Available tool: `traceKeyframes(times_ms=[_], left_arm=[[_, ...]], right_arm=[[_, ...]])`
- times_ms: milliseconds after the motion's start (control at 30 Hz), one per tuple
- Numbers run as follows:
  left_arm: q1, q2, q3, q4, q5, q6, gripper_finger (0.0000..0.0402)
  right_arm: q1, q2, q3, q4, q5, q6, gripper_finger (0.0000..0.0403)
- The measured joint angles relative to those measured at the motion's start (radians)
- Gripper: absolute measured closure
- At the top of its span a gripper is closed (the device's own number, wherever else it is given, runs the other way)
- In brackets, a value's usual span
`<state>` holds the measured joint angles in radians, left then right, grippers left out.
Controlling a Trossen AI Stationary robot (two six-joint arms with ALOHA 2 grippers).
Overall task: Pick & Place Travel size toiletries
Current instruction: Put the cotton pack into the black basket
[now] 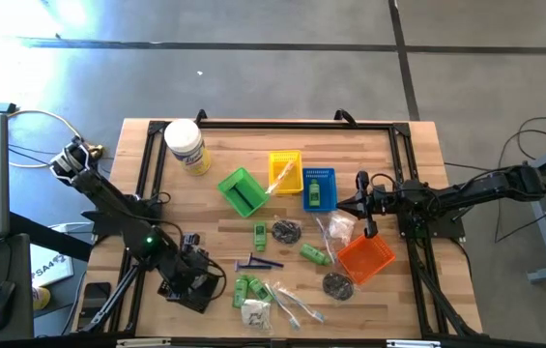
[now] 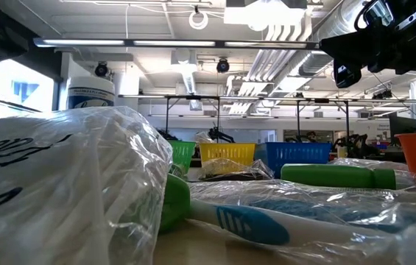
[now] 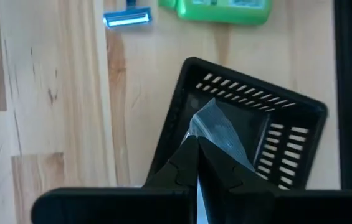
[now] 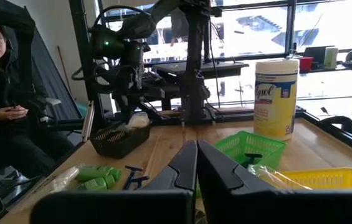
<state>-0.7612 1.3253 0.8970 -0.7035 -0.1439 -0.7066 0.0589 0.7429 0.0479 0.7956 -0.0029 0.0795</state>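
My left gripper (image 3: 195,138) hangs over the black basket (image 3: 250,137) at the table's near left, shut on a clear-wrapped packet (image 3: 220,129). The right wrist view shows the same packet (image 4: 139,119) just above the basket (image 4: 119,138). Loose on the wood lie green bottles (image 1: 313,253), a blue razor (image 1: 258,263), wrapped toothbrushes (image 1: 297,304), a white packet (image 1: 253,311) and dark round pieces (image 1: 338,284). My right gripper (image 1: 347,205) waits shut at the table's right, pointing level toward the left. My left gripper pinches the clear wrap of the packet (image 3: 205,119) between its two fingertips. The fingers slant steeply down from the far-left side. The packet juts out past the tips over the basket's inside; whether it touches the basket, I cannot tell.
Green (image 1: 242,191), yellow (image 1: 285,171) and blue (image 1: 319,188) baskets stand mid-table, an orange one (image 1: 364,257) at the right. A big white jar (image 1: 186,147) stands at the far left. A person (image 4: 4,93) sits beyond the table's near side.
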Motion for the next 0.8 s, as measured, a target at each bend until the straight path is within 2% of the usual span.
traceKeyframes(times_ms=[433, 800], left_arm=[[0.001, 0.016, 0.000, -0.002, 0.003, -0.170, 0.0401], [0.001, 0.058, -0.001, -0.002, 0.039, -0.163, 0.0400]], right_arm=[[0.000, 0.000, 0.000, 0.000, 0.000, 0.000, 0.0399], [0.000, 0.000, 0.000, 0.000, 0.000, 0.004, 0.0399]])
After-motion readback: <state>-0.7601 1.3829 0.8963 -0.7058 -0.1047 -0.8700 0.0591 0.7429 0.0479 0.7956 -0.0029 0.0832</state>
